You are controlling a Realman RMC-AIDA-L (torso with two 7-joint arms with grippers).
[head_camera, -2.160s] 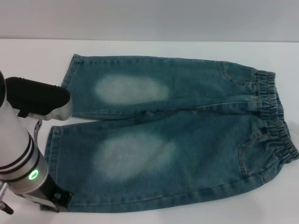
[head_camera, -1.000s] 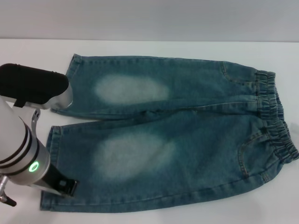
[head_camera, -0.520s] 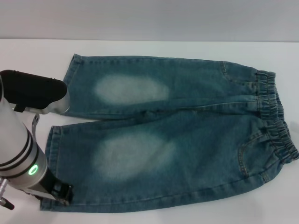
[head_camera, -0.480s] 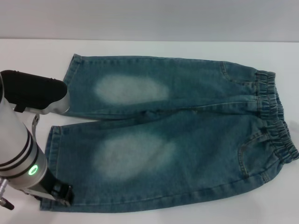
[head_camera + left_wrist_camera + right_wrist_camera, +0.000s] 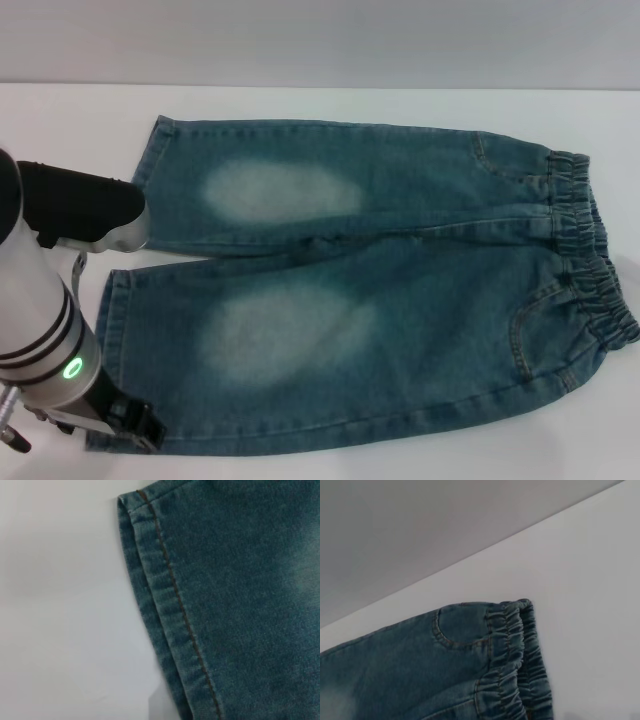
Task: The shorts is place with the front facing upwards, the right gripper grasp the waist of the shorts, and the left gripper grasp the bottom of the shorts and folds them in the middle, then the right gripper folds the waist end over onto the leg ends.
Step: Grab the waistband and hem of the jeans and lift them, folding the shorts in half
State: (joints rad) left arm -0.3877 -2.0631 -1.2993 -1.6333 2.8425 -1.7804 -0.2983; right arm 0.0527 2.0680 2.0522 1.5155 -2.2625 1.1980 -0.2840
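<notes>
Flat on the white table (image 5: 60,120), shorts (image 5: 400,280) lie beside left gripper (image 5: 135,425), fingers' state unclear.

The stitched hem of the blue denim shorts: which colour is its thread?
Brown, running along the blue denim hem; the left wrist view shows it best.

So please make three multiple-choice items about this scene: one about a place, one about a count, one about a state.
1. Where is the left end effector?
A. at the waist
B. at the near leg's hem
C. off the table

2. How many pale faded patches do the shorts show?
A. one
B. two
C. four

3. How do the shorts lie?
A. spread flat, unfolded
B. folded in half
C. rolled up

Answers: 1 B, it sits at the bottom of the shorts on the robot's left. 2 B, one oval on each leg. 3 A, both legs and the waist lie open on the table.
</notes>
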